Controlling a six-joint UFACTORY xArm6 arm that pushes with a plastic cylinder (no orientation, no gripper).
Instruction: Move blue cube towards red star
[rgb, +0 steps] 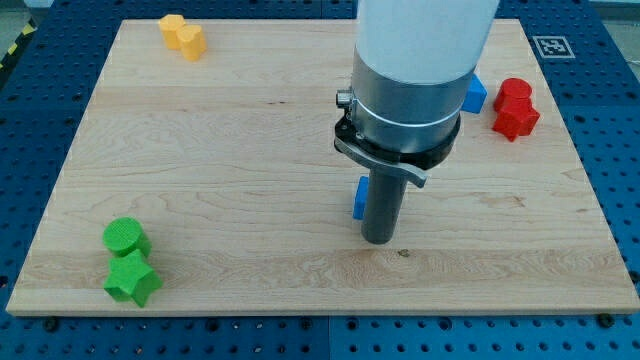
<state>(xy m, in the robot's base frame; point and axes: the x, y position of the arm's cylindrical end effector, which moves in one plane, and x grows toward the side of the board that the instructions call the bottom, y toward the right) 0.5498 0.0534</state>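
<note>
My tip (378, 240) rests on the board just below its middle. A blue block (358, 198) shows as a narrow strip at the rod's left side, touching or nearly touching it; most of it is hidden and its shape cannot be made out. A second blue block (475, 95), cube-like, sits at the upper right, partly hidden behind the arm's body. Just to its right lie two red blocks close together: the lower one looks like the red star (517, 121), and the upper red block (515, 92) is rounder.
Two yellow blocks (183, 35) sit touching at the top left. A green cylinder (125, 237) and a green star (132, 280) sit together at the bottom left. The wooden board (220, 170) ends close to the red blocks on the right.
</note>
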